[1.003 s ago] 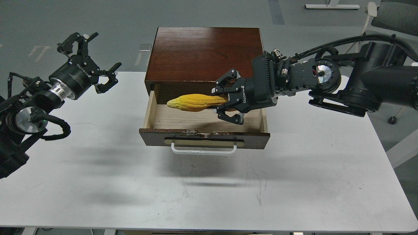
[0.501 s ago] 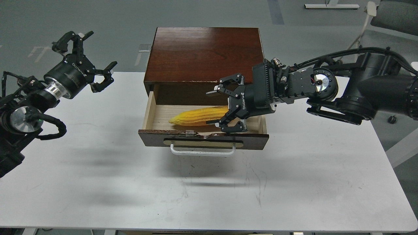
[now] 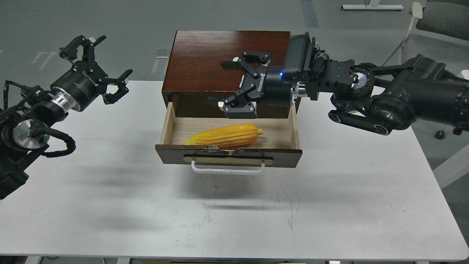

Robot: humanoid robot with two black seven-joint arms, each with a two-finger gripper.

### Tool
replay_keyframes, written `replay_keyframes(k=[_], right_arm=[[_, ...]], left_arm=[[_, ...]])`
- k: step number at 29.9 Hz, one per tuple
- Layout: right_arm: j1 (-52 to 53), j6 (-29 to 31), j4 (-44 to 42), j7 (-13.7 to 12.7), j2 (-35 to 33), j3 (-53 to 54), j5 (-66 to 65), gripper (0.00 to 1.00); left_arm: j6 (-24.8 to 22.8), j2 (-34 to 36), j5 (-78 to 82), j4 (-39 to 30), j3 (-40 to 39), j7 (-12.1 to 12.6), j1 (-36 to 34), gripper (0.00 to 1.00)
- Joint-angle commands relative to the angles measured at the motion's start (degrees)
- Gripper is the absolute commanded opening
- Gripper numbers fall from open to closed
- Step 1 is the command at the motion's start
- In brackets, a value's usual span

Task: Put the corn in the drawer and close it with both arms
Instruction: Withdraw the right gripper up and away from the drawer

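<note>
The yellow corn (image 3: pixel 223 135) lies on its side in the open drawer (image 3: pixel 229 156), close behind the drawer's dark front with the white bar handle (image 3: pixel 228 169). My right gripper (image 3: pixel 227 85) is open and empty, raised above the back of the drawer, in front of the cabinet's top. My left gripper (image 3: pixel 99 62) is open and empty, held above the table's far left edge, well away from the drawer.
The dark brown cabinet (image 3: pixel 227 58) stands at the back middle of the white table (image 3: pixel 234 212). A chair (image 3: pixel 439 18) and a desk leg stand on the floor at the back right.
My right gripper opened and let go of the corn, which dropped into the drawer. The gripper then lifted up a little. The left arm barely moved.
</note>
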Motion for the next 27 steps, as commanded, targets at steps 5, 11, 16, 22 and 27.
replay_keyframes(k=[5, 11, 16, 22, 27], right_arm=[[-0.7, 0.0, 0.3, 0.0, -0.2, 8.5, 38.2, 0.97], [-6.5, 0.0, 0.7, 0.0, -4.1, 19.4, 53.9, 0.97], [-15.1, 16.2, 0.4, 0.0, -10.4, 33.4, 55.4, 0.98], [-22.3, 26.0, -0.2, -4.4, -16.3, 38.8, 61.8, 0.98], [-25.5, 31.4, 0.0, -12.2, -20.6, 41.5, 74.6, 0.99]], left_arm=[[0.0, -0.4, 0.0, -0.1, 0.0, 0.0, 0.0, 1.00], [0.0, -0.4, 0.1, 0.0, 0.1, 0.0, 0.0, 1.00], [0.0, -0.4, 0.0, 0.0, 0.1, 0.0, 0.0, 1.00], [-0.2, -0.9, 0.0, 0.0, 0.1, 0.0, 0.1, 1.00], [-0.1, -1.8, 0.0, 0.0, -0.2, -0.2, 0.0, 1.00]])
